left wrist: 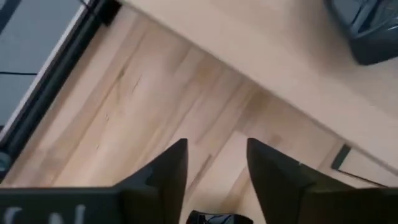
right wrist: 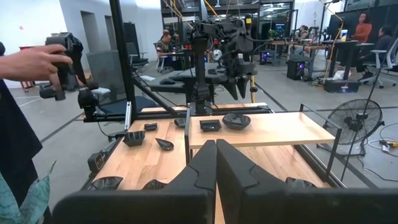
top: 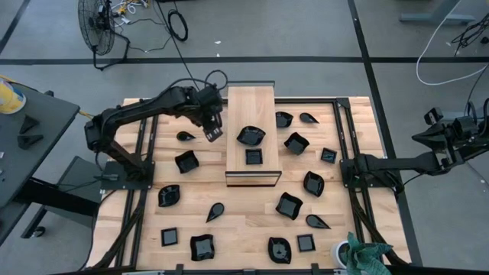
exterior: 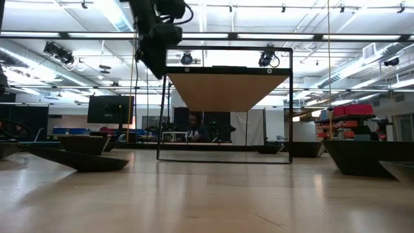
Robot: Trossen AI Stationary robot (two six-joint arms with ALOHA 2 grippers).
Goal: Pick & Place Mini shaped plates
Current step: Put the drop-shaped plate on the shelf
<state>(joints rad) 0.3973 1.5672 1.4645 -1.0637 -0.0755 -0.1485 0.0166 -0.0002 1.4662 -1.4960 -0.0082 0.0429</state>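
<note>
Overhead, the left gripper (top: 215, 134) hung spread and empty beside the long light wooden board (top: 250, 103) (two glossy black mini plates (top: 250, 136) on it); the right gripper (right wrist: 216, 163), pressed together, waited off-table.

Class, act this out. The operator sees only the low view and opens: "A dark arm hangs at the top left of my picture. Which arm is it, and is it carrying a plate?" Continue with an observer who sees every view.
Observer: The left arm. The left gripper, beside the board's left edge, is open and empty.
Operator: I see only the board's underside. Is anything on top?
Observer: Two plates: a wavy one and a square one.
Operator: Where is the other arm?
Observer: It reaches out past the table's right edge, with the right gripper shut.
</note>
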